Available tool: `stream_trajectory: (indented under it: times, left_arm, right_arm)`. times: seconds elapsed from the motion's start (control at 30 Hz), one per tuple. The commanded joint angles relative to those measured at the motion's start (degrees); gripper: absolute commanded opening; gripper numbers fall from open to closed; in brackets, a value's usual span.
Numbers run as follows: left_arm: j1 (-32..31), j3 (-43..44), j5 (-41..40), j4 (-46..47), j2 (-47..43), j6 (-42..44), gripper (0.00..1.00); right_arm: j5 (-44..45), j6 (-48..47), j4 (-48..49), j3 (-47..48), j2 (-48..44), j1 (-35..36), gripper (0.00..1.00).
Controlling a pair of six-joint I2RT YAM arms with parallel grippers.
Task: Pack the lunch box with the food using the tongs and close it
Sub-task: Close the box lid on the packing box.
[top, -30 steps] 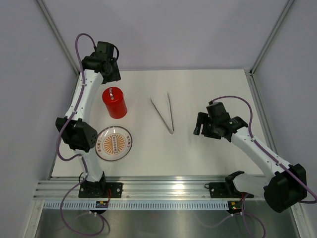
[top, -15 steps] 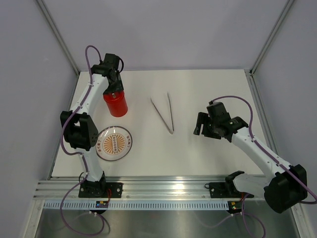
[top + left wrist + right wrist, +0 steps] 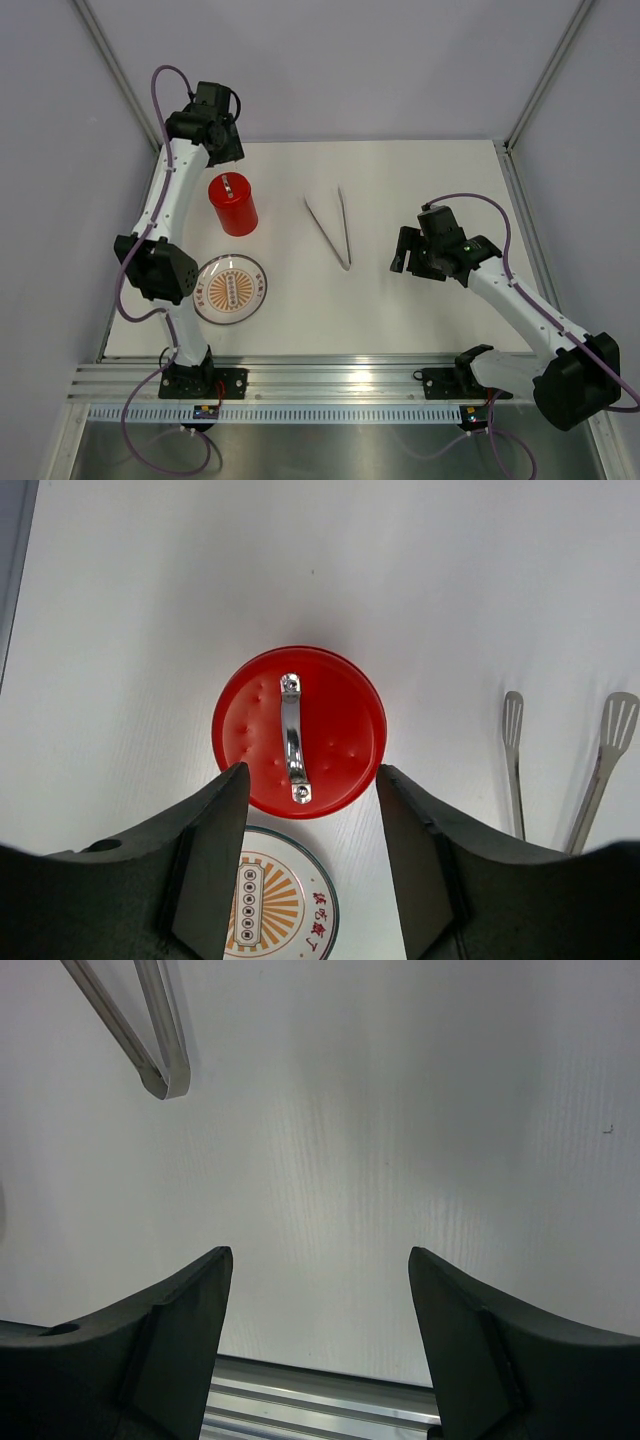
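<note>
The red lunch box (image 3: 232,204) stands at the back left with its lid on, a silver handle (image 3: 291,738) across the top. My left gripper (image 3: 222,143) hovers open above and behind it; in the left wrist view its fingers (image 3: 215,850) frame the lunch box (image 3: 335,730) from above without touching. The silver tongs (image 3: 330,228) lie flat mid-table, joined end towards me. My right gripper (image 3: 400,252) stands open just right of that joined end (image 3: 160,1070), with nothing between its fingers (image 3: 190,1320). No food shows in any view.
A clear round plate (image 3: 230,288) with an orange printed centre lies in front of the lunch box, near the left arm's elbow. An aluminium rail (image 3: 320,1390) runs along the table's near edge. Frame posts stand at the back corners.
Half a second ago the left gripper was down at the lunch box's top; it has lifted back up and rearward. The lid stays on. The right arm has not moved.
</note>
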Motion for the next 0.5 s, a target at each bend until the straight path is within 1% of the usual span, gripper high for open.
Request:
stream_trajectory:
  times: [0.0, 0.03, 0.07, 0.1, 0.13, 0.23, 0.33, 0.43, 0.47]
  left_arm:
    - [0.31, 1.26, -1.31, -0.55, -0.33, 0.59, 0.57]
    - [0.31, 0.29, -1.57, -0.37, 0.28, 0.24, 0.57]
    - [0.31, -2.67, -1.83, 0.67, 0.28, -0.02, 0.57]
    - [0.31, -2.70, -1.92, 1.73, 0.28, -0.11, 0.57]
    - [0.31, -6.88, -2.36, 2.87, 0.11, -0.28, 0.57]
    - [0.57, -14.01, -1.93, 6.13, 1.24, -1.34, 0.58]
    - [1.01, -17.72, 0.09, 7.10, 2.83, -1.96, 0.57]
    - [1.01, -18.26, 1.50, 7.01, 2.13, -2.39, 0.57]
    - [0.92, -18.00, 1.68, 7.10, 0.65, -2.40, 0.57]
  right_arm:
    - [-0.53, 0.63, -0.73, 1.31, -1.49, -0.01, 0.79]
    - [-0.62, 0.63, -0.64, 1.23, -1.49, -0.01, 0.79]
    - [-0.71, 0.63, -0.56, 1.05, -1.49, -0.10, 0.79]
    - [-0.62, 0.63, -0.47, 0.96, -1.49, -0.10, 0.79]
    - [-0.62, 0.63, -0.47, 0.88, -1.49, -0.10, 0.79]
    - [-0.71, 0.72, -0.29, 0.61, -1.49, -0.10, 0.79]
    - [-0.80, 0.63, -0.12, 0.35, -1.58, -0.10, 0.79]
    - [-0.80, 0.63, -0.29, 0.35, -1.66, -0.01, 0.79]
    - [-0.80, 0.54, -0.38, 0.43, -1.75, -0.10, 0.79]
